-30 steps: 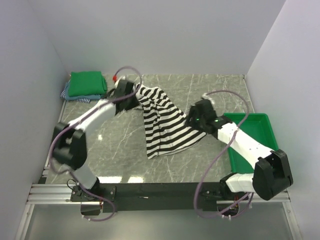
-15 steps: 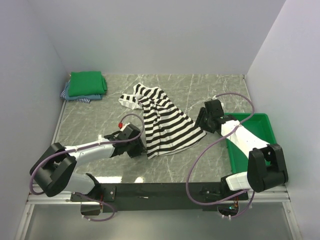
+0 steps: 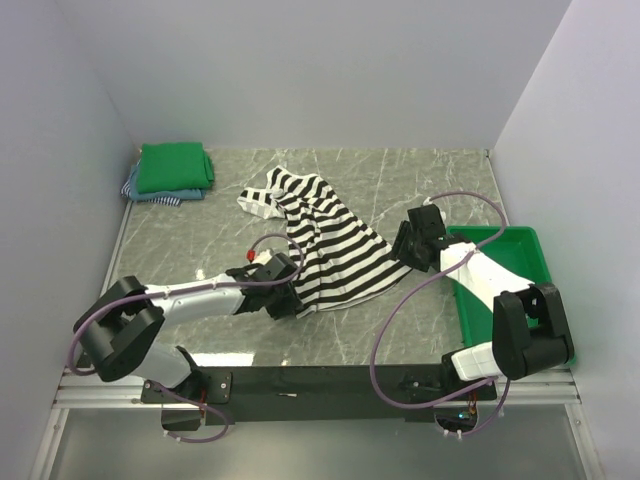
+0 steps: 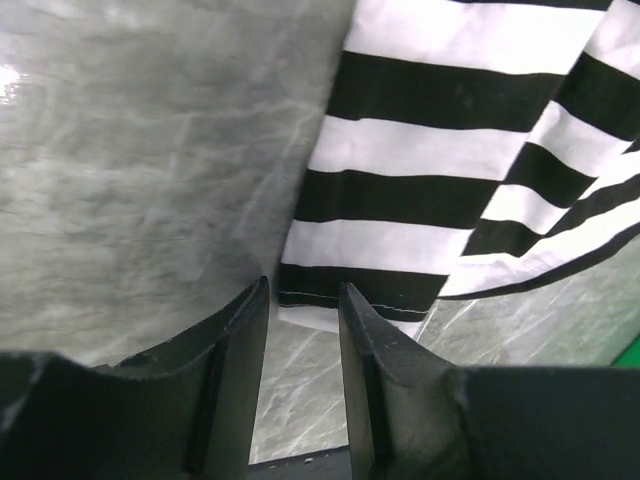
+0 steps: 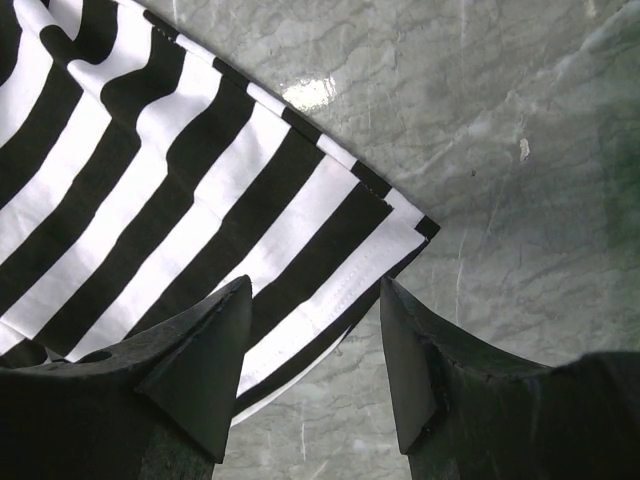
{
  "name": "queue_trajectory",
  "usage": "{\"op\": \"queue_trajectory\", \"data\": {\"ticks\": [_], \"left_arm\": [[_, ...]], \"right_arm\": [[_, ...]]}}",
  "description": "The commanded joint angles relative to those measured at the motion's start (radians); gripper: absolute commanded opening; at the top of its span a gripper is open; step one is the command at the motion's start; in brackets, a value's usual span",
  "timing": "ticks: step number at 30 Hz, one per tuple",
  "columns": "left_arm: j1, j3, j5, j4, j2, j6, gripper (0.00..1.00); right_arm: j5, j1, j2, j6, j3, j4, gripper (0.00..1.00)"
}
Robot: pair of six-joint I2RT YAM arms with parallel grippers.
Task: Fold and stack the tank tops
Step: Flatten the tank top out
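**Left hand (image 4: 303, 290) and right hand (image 5: 312, 285) at the hem corners of the striped tank top (image 3: 325, 250)**

Left hand sits low on the surface (image 3: 200, 225), fingers narrowly parted, with the near hem corner lying right at their tips. Whether any cloth is already between them is hard to say from the wrist view. Over the other hem corner the right hand is spread wide and pinches nothing that I can see. The striped tank top lies rumpled and slanted mid-surface, straps toward the far wall.

The step in hand looks like taking both hem corners. Each hand should slip one finger under the hem so the pinch catches both layers, then both should lift evenly. A one-layer pinch would likely let the top open out and twist.

The surface is grey marbled stone with a gloss, so cloth may slide rather than bunch. A folded green tank top (image 3: 175, 167) rests on bluish folded ones (image 3: 150, 196) in the far left corner, well apart. A green tray (image 3: 500, 262) lies at the right edge. Plain pale walls (image 3: 300, 70) close three sides.
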Motion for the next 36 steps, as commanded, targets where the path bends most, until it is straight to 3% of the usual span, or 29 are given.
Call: {"op": "queue_trajectory", "data": {"ticks": [1,16,24,32,36], "left_arm": [[-0.028,0.073,-0.072,-0.079,0.047,-0.033,0.4],[-0.055,0.144,-0.153,-0.177,0.123,-0.025,0.23],[-0.055,0.144,-0.143,-0.16,0.152,0.002,0.23],[-0.063,0.144,-0.121,-0.154,0.146,0.038,0.34],[-0.061,0.147,-0.129,-0.183,0.167,0.047,0.33]], "right_arm": [[-0.006,-0.011,-0.022,0.002,-0.005,0.029,0.61],[-0.03,-0.017,-0.019,-0.004,-0.008,0.038,0.61],[-0.035,-0.017,-0.019,-0.006,-0.013,0.041,0.61],[-0.039,-0.018,-0.028,-0.006,-0.017,0.046,0.61],[-0.042,-0.018,-0.024,-0.004,-0.019,0.049,0.61]]}}
